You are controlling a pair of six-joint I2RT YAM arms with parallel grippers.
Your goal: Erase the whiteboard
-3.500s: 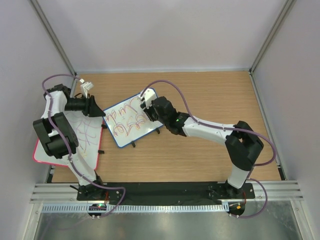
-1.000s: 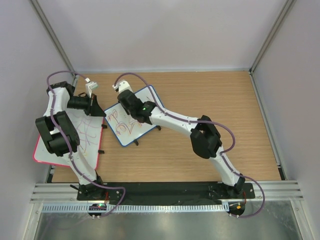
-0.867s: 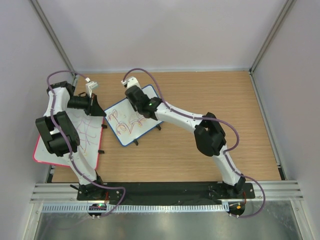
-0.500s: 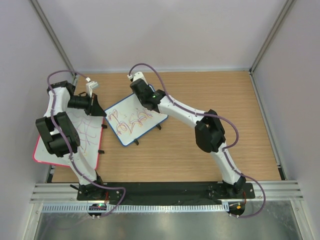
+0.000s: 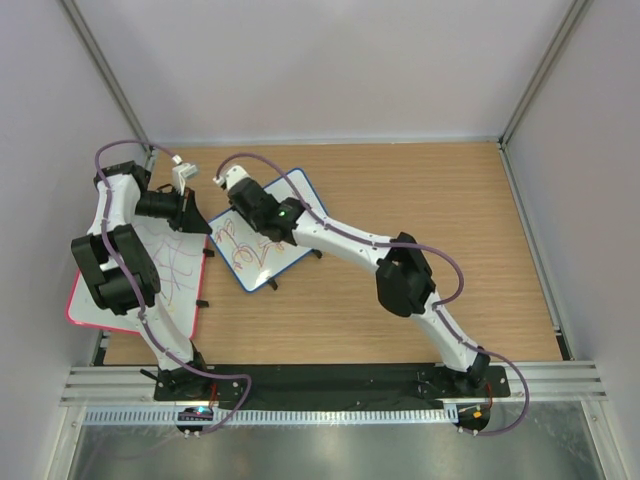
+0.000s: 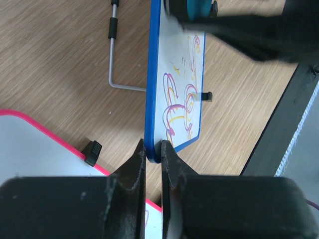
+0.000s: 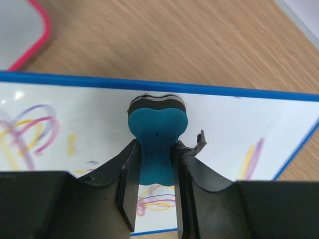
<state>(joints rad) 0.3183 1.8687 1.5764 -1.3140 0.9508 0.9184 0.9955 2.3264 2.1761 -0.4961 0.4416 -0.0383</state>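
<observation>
The blue-framed whiteboard (image 5: 262, 258) lies tilted on the table, with red, purple and yellow scribbles on its near half. My left gripper (image 5: 198, 222) is shut on the board's left corner; in the left wrist view the fingers (image 6: 137, 164) pinch the blue frame (image 6: 152, 74). My right gripper (image 5: 243, 203) is over the board's far left part, shut on a teal eraser (image 7: 157, 127) whose dark felt presses on the white surface (image 7: 239, 124) beside the far frame edge. The eraser also shows in the left wrist view (image 6: 192, 6).
A larger pink-framed whiteboard (image 5: 165, 280) with purple scribbles lies at the left under my left arm, its corner close to the blue board (image 6: 30, 144). A grey metal leg (image 6: 113, 59) of the blue board rests on the wood. Walls enclose the table.
My right gripper has swept the eraser back and forth over the board's far part, now moving left toward the far left corner. Most of the far half's scribbles are wiped. My left gripper has held still.
</observation>
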